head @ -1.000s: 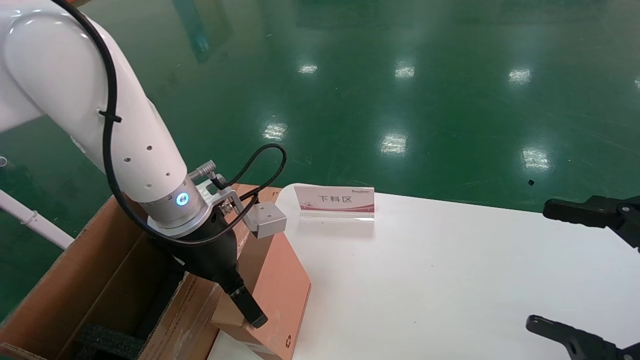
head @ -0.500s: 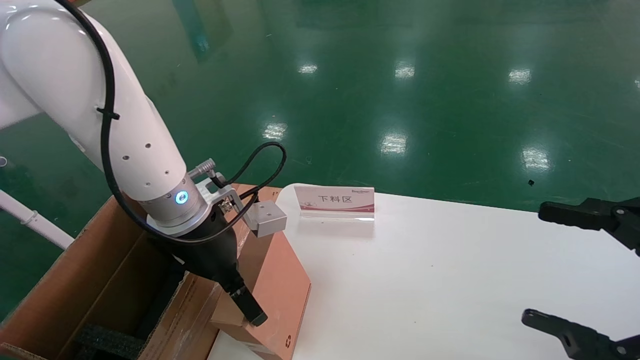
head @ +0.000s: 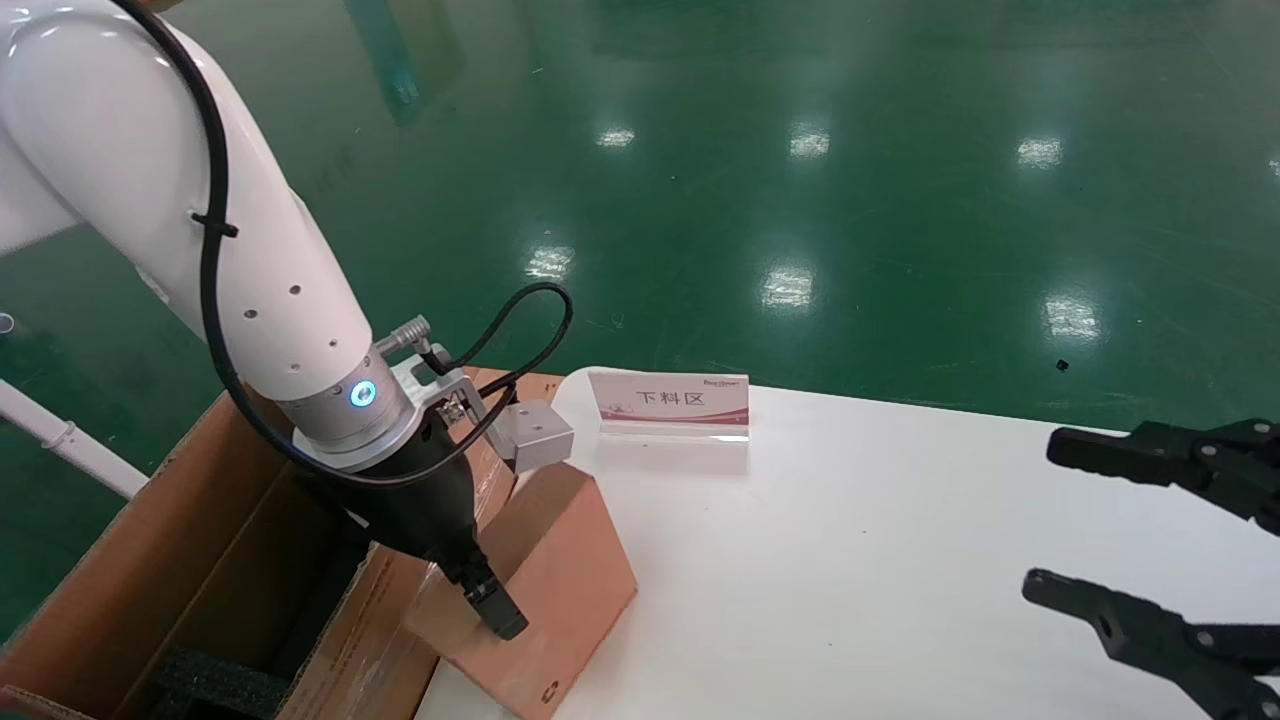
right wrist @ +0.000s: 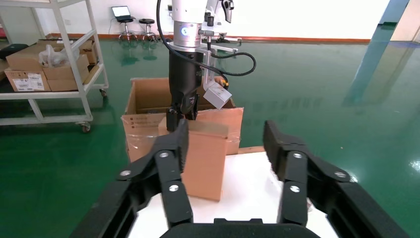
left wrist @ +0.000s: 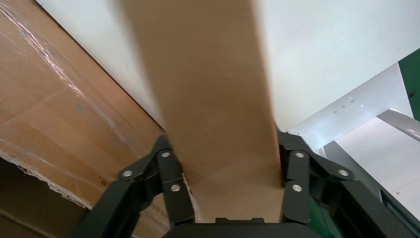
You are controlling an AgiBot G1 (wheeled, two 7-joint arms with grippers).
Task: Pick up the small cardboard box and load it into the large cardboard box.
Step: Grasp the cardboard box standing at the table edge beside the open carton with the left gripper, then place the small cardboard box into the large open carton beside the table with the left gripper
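Setting: glossy green workshop floor (head: 800, 150) behind a white table (head: 900, 560); the right wrist view also shows a white shelf trolley (right wrist: 54, 74) stacked with cartons, standing off beside the work area.
Large cardboard box: the large cardboard box (head: 200, 560) stands at the table's left end, top flaps open, black foam (head: 215, 685) visible deep inside; glossy clear tape runs over its outer wall in the left wrist view (left wrist: 54, 114).
Left gripper: the left gripper (head: 490, 600) reaches down from the white left arm (head: 200, 220), whose wrist ring glows blue, at the table's left end just beside the large box; its black fingers (left wrist: 171, 173) are clamped on both flat sides of the small carton.
Small cardboard box: the small cardboard box (head: 550, 570) is pinched near its upper edge, tilted, lower corner at the table's front left, its left side against the large box's flap; a small dark printed mark sits near its lowest corner.
Sign: a clear stand-up sign (head: 672, 403) with red-and-white label and Chinese characters sits on the table's far edge, right of the left arm's grey camera block (head: 540, 435).
Right gripper: the right gripper (head: 1090, 520) hovers over the table's right end, well apart from both boxes, fingers spread wide and holding nothing (right wrist: 225, 144).
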